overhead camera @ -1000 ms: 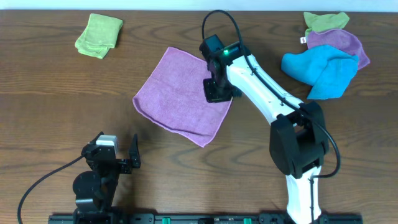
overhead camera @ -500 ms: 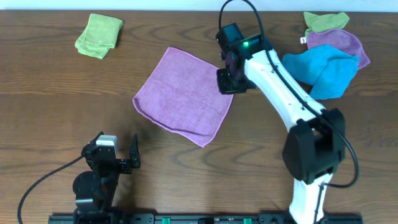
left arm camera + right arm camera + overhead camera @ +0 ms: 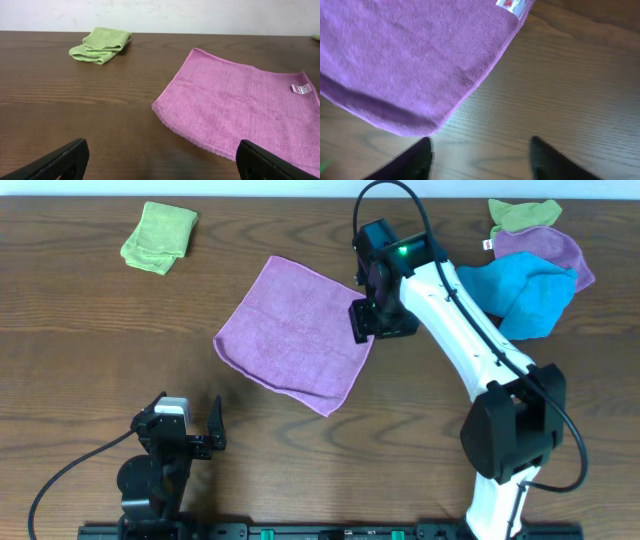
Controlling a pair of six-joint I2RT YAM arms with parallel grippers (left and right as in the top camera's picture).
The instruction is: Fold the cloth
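The cloth (image 3: 295, 335) lies spread flat in 1 layer near the middle of the counter (image 3: 80, 330), turned so that its corners point roughly toward 12, 3, 6 and 9 o'clock in the overhead view. None of it is folded over. Its small white tag (image 3: 300, 88) sits on the edge near the 3 o'clock corner.

The right tool (image 3: 375, 320) hangs over that same corner, at the cloth's 3 o'clock side. In the right wrist view its 2 dark fingers (image 3: 415, 157) stand well apart with only bare wood between them, so the right tool (image 3: 480, 160) is parted and holds nothing. A rounded purple corner of the cloth (image 3: 410, 55) ends just beside 1 finger; whether they touch cannot be told. The tag (image 3: 512, 5) shows at the top edge of that view.

The left tool (image 3: 185, 430) rests near the counter's 7 o'clock edge, well apart from the cloth. In its own wrist view the left tool (image 3: 162, 157) is spread wide and empty, facing the cloth (image 3: 240, 107) across bare wood.

A folded green cloth (image 3: 160, 236) lies at 10 o'clock. At 2 o'clock a pile holds a bright blue cloth (image 3: 520, 290), another purple cloth (image 3: 545, 248) and a 2nd green cloth (image 3: 525, 215), touching one another.
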